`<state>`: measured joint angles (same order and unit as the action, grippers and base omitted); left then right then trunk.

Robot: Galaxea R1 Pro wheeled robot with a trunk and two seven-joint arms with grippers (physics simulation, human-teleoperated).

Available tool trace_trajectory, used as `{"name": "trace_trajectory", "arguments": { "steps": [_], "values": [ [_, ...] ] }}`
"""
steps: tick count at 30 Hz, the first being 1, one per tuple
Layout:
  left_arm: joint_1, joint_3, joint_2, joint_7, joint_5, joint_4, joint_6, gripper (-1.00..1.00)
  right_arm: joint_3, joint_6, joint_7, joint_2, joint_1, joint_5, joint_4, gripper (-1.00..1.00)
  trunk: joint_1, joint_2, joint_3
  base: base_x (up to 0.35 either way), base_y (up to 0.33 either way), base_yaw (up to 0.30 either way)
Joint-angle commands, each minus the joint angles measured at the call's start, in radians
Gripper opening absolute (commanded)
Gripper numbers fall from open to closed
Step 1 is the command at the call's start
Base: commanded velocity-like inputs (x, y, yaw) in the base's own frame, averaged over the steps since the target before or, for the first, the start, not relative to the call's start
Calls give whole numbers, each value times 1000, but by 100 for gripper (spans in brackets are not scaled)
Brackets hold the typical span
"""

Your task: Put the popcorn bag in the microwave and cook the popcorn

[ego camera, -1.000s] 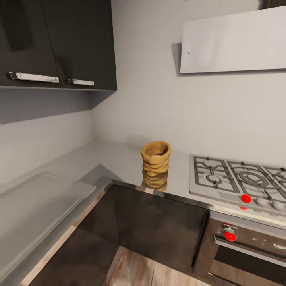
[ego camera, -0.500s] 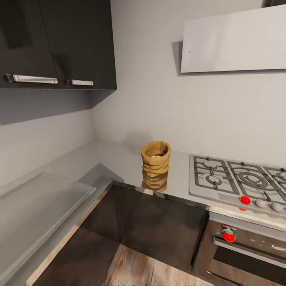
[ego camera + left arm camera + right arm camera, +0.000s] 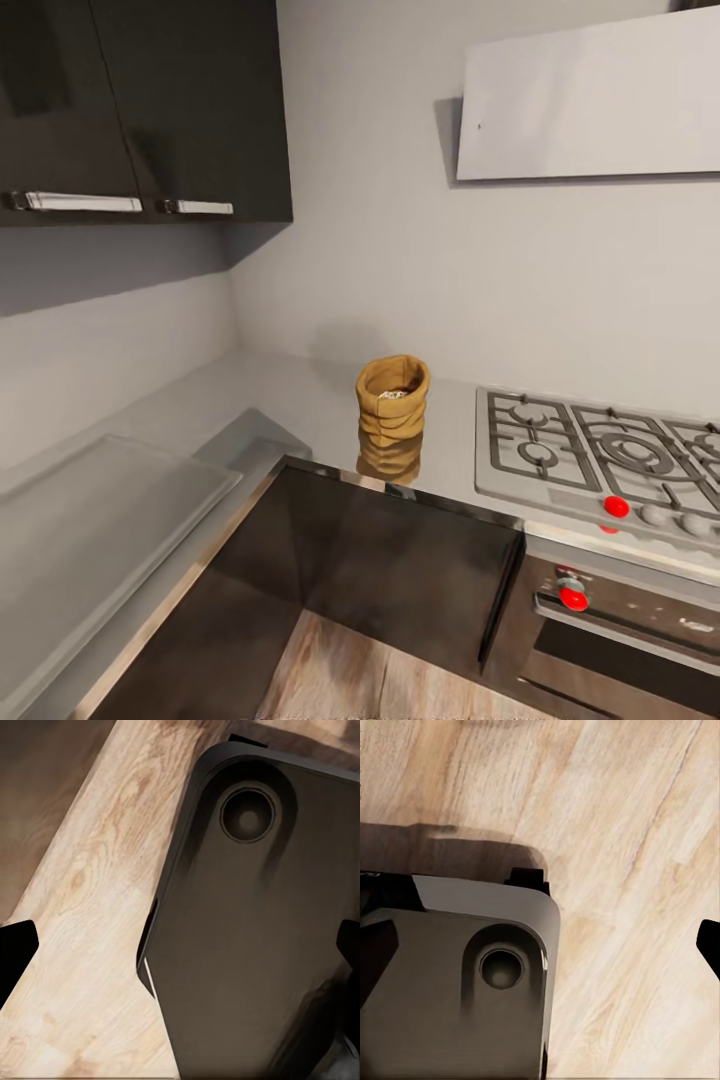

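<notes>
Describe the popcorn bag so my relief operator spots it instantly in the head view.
Find the grey countertop in the corner, left of the gas hob. The popcorn bag stands upright there, near the front edge. It is the one tan, wrinkled thing there, with a rolled rim.

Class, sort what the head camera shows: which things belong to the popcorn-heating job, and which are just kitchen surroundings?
Job:
- popcorn bag, upright, mouth open
- popcorn, whitish bits inside
- countertop it stands on

Surroundings:
- hob beside the bag
- oven with red knob
- wall cabinets
- hood
</notes>
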<state>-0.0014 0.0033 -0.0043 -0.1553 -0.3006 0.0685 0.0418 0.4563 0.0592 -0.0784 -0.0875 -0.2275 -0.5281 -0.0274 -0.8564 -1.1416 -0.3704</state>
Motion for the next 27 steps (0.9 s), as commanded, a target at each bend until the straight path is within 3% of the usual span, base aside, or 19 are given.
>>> {"name": "trace_trajectory", "arguments": {
  "steps": [1, 4, 27],
  "values": [
    [0, 0, 0, -3, -5, 1, 3, 100, 8, 5, -1, -1, -1, -7, -3, 100, 4, 7, 1, 0, 0, 0],
    [0, 0, 0, -3, -5, 1, 3, 100, 8, 5, -1, 0, -1, -7, -3, 100, 15, 28, 5, 0, 0, 0],
    [0, 0, 0, -1, -6, 2, 4, 100, 8, 5, -2, -2, -1, -7, -3, 100, 15, 28, -31, 0, 0, 0]
  ]
}}
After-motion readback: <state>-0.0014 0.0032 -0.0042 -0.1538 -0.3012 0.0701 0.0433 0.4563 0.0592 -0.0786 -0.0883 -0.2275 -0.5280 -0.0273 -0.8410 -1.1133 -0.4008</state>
